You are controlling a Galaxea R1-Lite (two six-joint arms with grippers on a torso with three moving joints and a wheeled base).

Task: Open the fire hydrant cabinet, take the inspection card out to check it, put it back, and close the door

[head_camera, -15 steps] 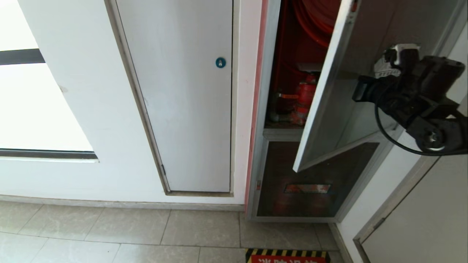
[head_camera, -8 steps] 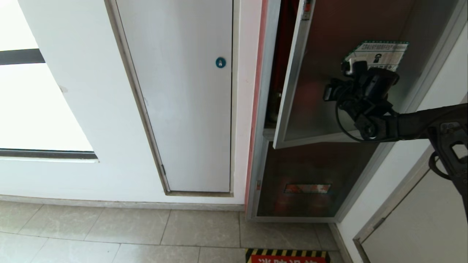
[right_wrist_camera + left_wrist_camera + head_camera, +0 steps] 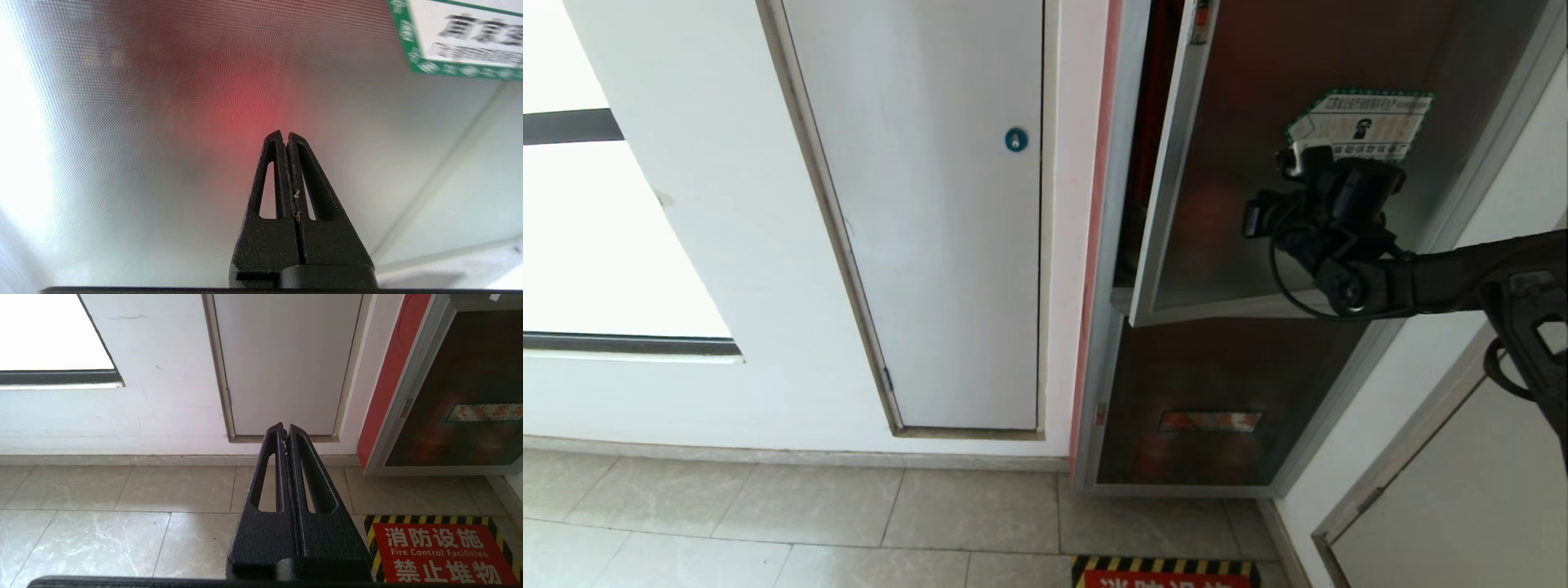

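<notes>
Right gripper [image 3: 286, 134]: fingers pressed together, holding nothing; tips close against the dark tinted glass of the door [image 3: 1258, 163], just below its green-edged hexagonal white sticker [image 3: 1364, 122]
Right arm [image 3: 1462, 278]: reaches in from the right edge of the head view, across the door's lower frame
Door: nearly shut; a narrow gap remains on its left side, red cabinet lining showing through
Fire hydrant cabinet [image 3: 1107, 327]: silver frame; a lower dark glass panel [image 3: 1217, 392] bears a red label
Left gripper [image 3: 286, 430]: fingers together, empty; hangs low over the tiled floor [image 3: 122, 522], well apart from the cabinet
Surroundings: white panel [image 3: 931, 245] with blue round lock [image 3: 1015, 140] left of the cabinet; red floor sign [image 3: 441, 555]
</notes>
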